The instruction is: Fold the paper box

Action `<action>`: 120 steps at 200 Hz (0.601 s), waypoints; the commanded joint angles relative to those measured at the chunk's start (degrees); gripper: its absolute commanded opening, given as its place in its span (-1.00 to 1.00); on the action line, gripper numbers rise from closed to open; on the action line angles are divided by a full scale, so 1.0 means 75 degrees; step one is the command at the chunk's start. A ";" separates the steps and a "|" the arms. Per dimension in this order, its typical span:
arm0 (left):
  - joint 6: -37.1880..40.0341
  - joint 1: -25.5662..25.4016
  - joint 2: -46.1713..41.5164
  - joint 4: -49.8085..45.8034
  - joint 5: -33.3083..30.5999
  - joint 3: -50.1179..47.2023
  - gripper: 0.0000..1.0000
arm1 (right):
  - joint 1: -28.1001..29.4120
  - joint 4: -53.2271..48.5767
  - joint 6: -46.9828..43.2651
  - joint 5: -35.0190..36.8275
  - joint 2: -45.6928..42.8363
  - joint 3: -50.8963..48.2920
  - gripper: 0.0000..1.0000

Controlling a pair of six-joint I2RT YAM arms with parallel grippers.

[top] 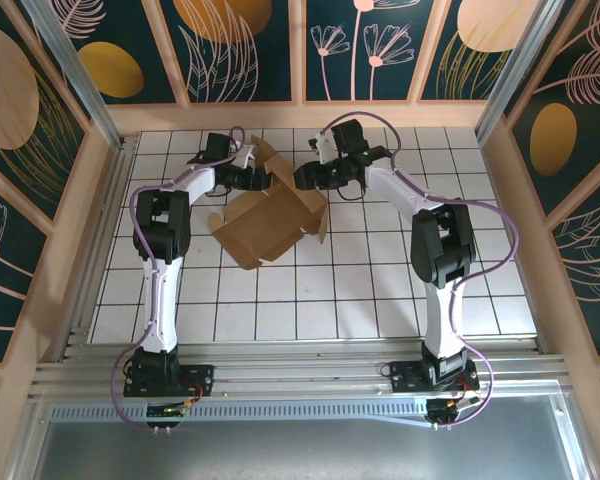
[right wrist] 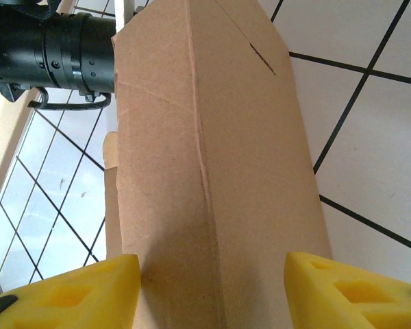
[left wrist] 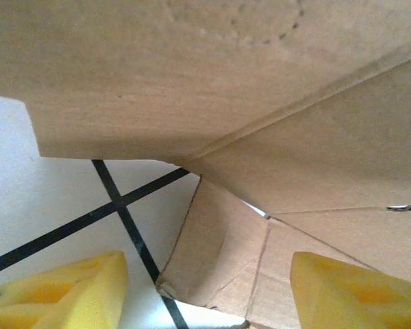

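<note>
Spread wide, the left gripper (left wrist: 209, 295) is hovering at the back edge of the paper box (top: 268, 228), which is lying half-raised on the white tiled table (top: 380, 290). A small flap is sitting between its fingers with bare tile showing beside it, so it is clamping nothing. Opposite, the right gripper (right wrist: 212, 291) is straddling a creased panel that is filling the gap between its fingers; whether it is squeezing, I cannot tell.

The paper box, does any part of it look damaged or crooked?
The paper box sits skewed to the grid of the tiled table, its flaps splayed open. In the left wrist view a small inner flap has a curled, uneven lower edge.
</note>
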 commanded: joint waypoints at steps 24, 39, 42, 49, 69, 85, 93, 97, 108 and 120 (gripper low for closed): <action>-0.0600 -0.0035 0.0536 -0.0018 0.1101 0.0246 -0.01 | 0.0031 0.0109 0.0159 -0.0112 -0.0210 -0.0120 0.17; -0.0694 -0.0035 0.0473 0.0197 0.1284 0.0142 -0.11 | 0.0021 0.0187 0.0194 -0.0108 -0.0222 -0.0184 0.16; -0.0710 -0.0035 0.0452 0.0238 0.1314 0.0118 -0.14 | 0.0020 0.0188 0.0196 -0.0109 -0.0223 -0.0185 0.17; -0.0742 -0.0035 0.0398 0.0339 0.1402 0.0054 -0.21 | 0.0021 0.0200 0.0220 -0.0109 -0.0214 -0.0196 0.17; -0.0778 -0.0035 0.0280 0.0592 0.1807 -0.0094 -0.43 | 0.0020 0.0233 0.0271 -0.0136 -0.0208 -0.0206 0.17; -0.0731 -0.0034 0.0296 0.0681 0.2464 -0.0091 -0.56 | 0.0027 0.0258 0.0314 -0.0176 -0.0211 -0.0223 0.16; -0.0717 -0.0035 0.0295 0.0719 0.2584 -0.0088 -0.58 | 0.0031 0.0258 0.0326 -0.0182 -0.0205 -0.0221 0.17; -0.0694 -0.0035 0.0291 0.0729 0.2579 -0.0087 -0.60 | 0.0038 0.0253 0.0325 -0.0179 -0.0219 -0.0224 0.17; -0.0581 -0.0035 0.0254 0.0732 0.2510 -0.0124 -0.62 | 0.0031 0.0243 0.0317 -0.0168 -0.0233 -0.0246 0.17; -0.0414 -0.0046 0.0194 0.0720 0.2423 -0.0178 -0.61 | 0.0031 0.0235 0.0306 -0.0135 -0.0255 -0.0277 0.16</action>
